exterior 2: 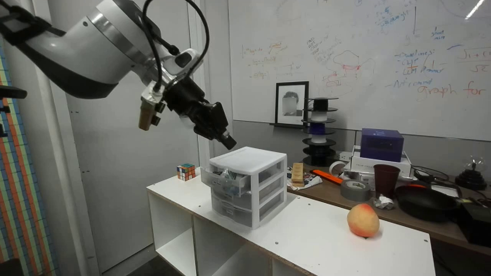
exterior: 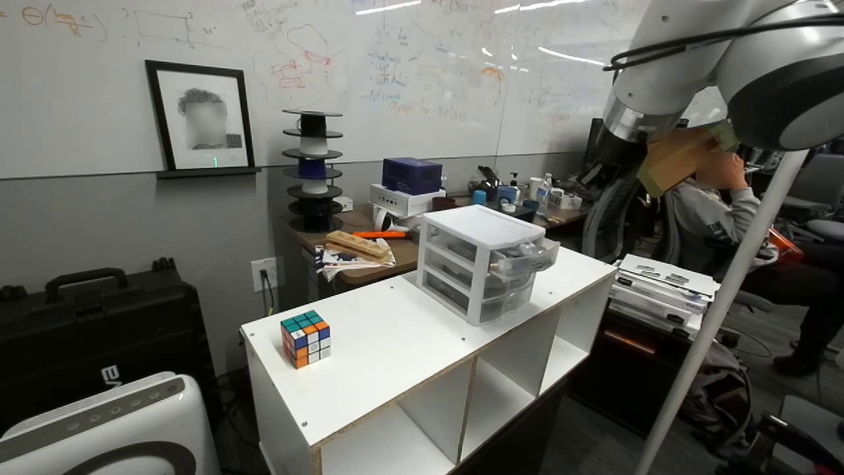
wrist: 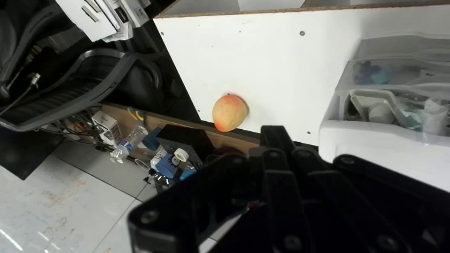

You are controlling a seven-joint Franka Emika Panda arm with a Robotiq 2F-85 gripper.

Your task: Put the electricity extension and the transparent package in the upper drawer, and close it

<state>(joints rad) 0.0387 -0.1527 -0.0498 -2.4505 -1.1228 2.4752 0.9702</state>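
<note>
Gripper [exterior 2: 229,143] fingers together, upper drawer [exterior 2: 216,181] part-way out

White cubby shelf [exterior: 382,343] up front; brown desk [exterior 2: 324,194] with a spool stack [exterior: 313,169] sits behind. Drawer unit [exterior 2: 249,158] stands on the shelf. Gripper hangs higher than the unit, apart from it, slanting down; fingertips touch only each other, so nothing in grip. Upper drawer juts out past the lower fronts. Yellow-red fruit [wrist: 229,113] and puzzle cube [exterior: 306,338] sit on the shelf top, one each side of the unit, both well apart from it. In the upper drawer: crumpled clear plastic, looks like the transparent package [wrist: 435,115], showing over the rim in both exterior views. Pale plastic piece [wrist: 372,98] lies next to it in the wrist view; can't tell what it is.
</note>
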